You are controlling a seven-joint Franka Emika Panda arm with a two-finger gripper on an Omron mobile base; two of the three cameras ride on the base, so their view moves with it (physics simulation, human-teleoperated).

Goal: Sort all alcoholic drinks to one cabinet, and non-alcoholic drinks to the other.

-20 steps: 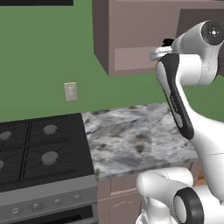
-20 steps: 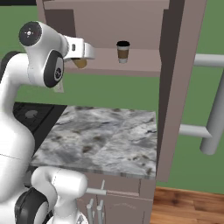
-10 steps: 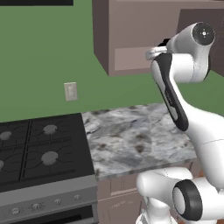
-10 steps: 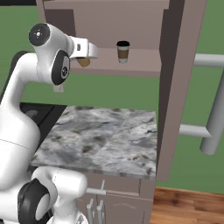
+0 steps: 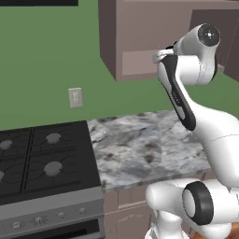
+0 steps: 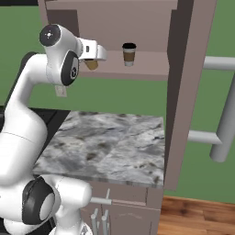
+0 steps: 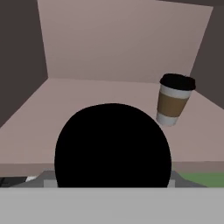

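Note:
A squat black bottle fills the middle of the hand view and covers the fingertips. My gripper is shut on it at the open front of the mauve-brown wall cabinet. In the right base view a brown part of the bottle shows under the hand. A small tan cup with a black top stands upright on the cabinet shelf, to the right of the bottle and deeper in, also seen as the cup. In the left base view the gripper is at the cabinet.
The cabinet door stands open on the right, its thick grey bar handle sticking out. Below lies a marble counter, with a black stove to its left. A wall outlet sits on the green wall.
The hand with the bottle has shifted slightly right, closer to the cup and the shelf; the arm's upper joint has moved sideways. The cup has not moved.

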